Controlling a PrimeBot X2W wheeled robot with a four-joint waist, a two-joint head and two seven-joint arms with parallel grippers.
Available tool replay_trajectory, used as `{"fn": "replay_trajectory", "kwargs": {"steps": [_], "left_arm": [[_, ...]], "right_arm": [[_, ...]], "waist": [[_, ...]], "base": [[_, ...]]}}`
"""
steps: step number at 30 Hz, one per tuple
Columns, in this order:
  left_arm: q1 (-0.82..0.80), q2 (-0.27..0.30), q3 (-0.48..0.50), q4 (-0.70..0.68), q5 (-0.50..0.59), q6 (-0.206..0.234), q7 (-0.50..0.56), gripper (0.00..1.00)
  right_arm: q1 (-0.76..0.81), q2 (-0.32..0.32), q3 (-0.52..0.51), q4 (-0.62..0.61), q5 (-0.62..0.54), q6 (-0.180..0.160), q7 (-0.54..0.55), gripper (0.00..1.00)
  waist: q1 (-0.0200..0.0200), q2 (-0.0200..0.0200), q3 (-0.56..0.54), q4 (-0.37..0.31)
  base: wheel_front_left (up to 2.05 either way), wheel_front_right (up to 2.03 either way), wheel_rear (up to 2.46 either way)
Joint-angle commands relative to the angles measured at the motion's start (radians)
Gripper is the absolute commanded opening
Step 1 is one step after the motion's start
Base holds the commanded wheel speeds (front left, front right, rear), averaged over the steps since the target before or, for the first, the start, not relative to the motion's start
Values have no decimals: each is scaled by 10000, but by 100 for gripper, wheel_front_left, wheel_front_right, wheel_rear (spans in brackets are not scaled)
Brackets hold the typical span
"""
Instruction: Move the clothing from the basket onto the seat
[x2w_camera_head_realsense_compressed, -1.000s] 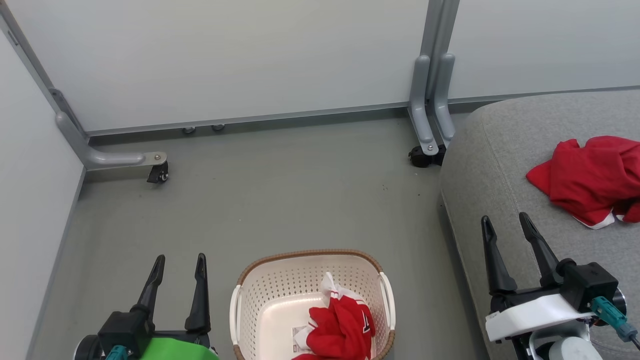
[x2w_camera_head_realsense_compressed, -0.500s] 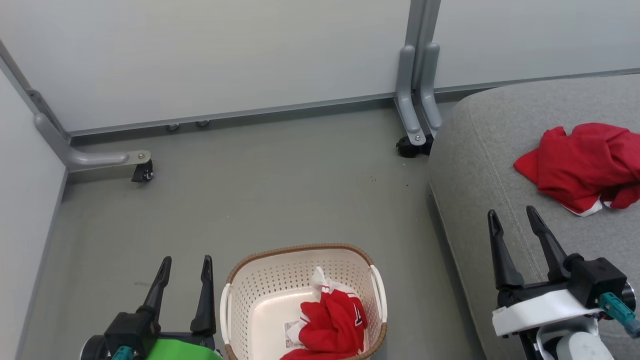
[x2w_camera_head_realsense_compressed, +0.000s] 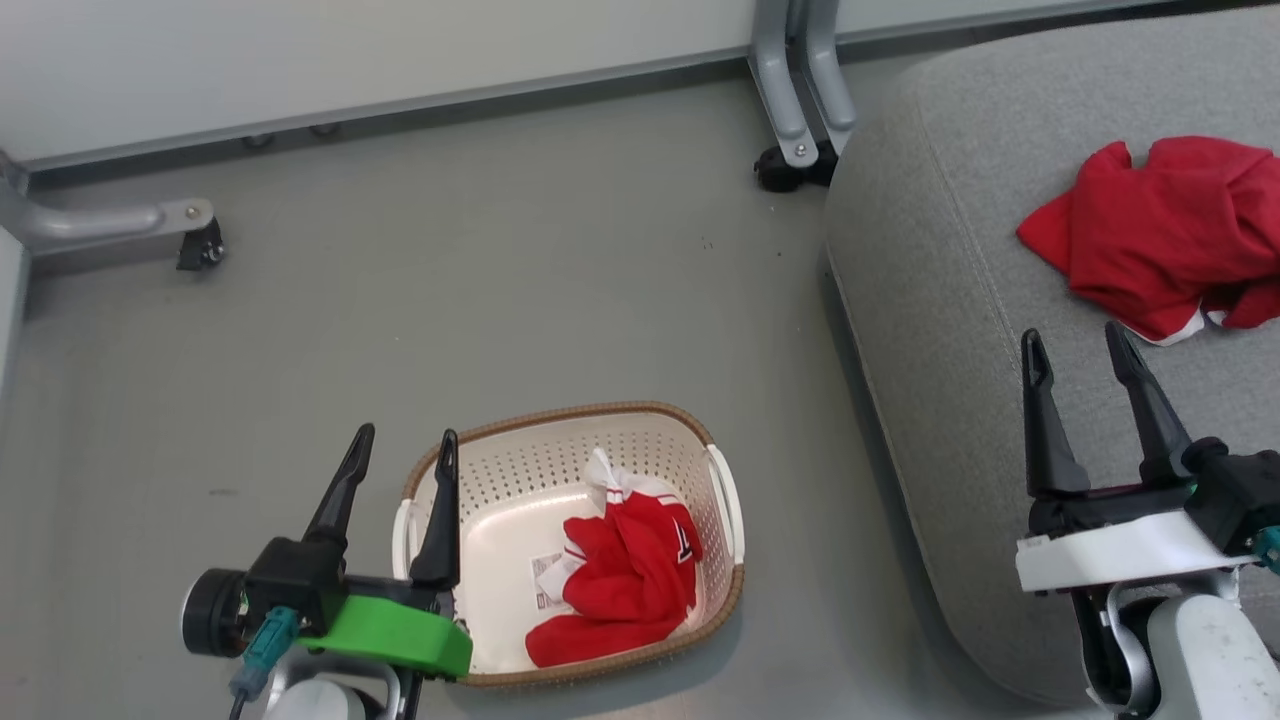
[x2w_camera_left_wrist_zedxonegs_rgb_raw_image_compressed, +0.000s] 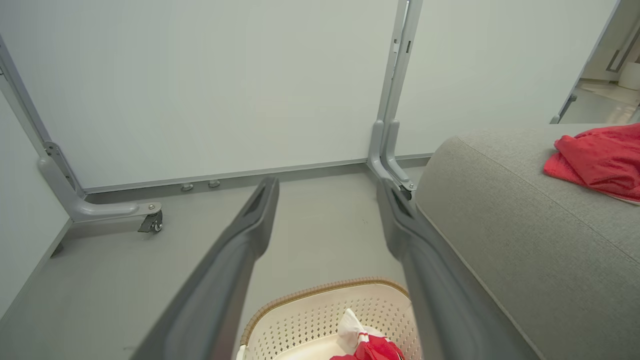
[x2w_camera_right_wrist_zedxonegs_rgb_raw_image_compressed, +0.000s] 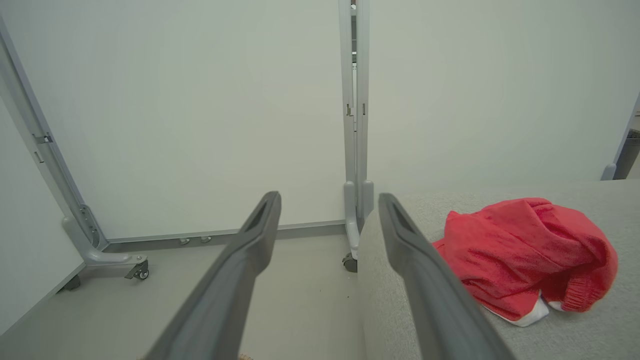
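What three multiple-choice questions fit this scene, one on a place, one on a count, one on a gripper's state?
1. Where does the basket stand?
A. on the floor beside the seat
B. on top of the seat
C. on a shelf
2. How many red garments show?
A. one
B. two
C. three
3. What state is the left gripper in?
A. shut on cloth
B. shut on the basket rim
C. open, empty
Answers: A, it rests on floor left of the seat; B, one lies in the basket, one on the seat; C, its fingers stand apart, nothing between.
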Motion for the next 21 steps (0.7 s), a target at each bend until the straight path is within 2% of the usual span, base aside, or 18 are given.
{"fn": "replay_trajectory", "kwargs": {"steps": [1, 6, 13, 21], "left_arm": [[-382, 23, -49, 67, 201, -49, 0, 100], [-1397, 30, -358, 912, 610, -107, 5, 100], [-3487, 321, -1531, 3797, 1070, -155, 0, 100], [-6157, 356, -2782, 7204, 546, -158, -1, 100]], "right_arm": [[-241, 2, -88, -122, -47, -12, -34, 100], [-739, 81, -226, -584, -158, -12, -32, 100], [-1201, 215, 240, -1253, -329, -14, -32, 100], [-1637, 343, 430, -2022, -433, -14, -34, 100]], "waist": [[0, 0, 1225, -770], [0, 0, 2487, -1189], [0, 0, 4175, -1664], [0, 0, 6049, -2070]], "base": [[0, 0, 0], [0, 0, 0], [0, 0, 0], [0, 0, 0]]}}
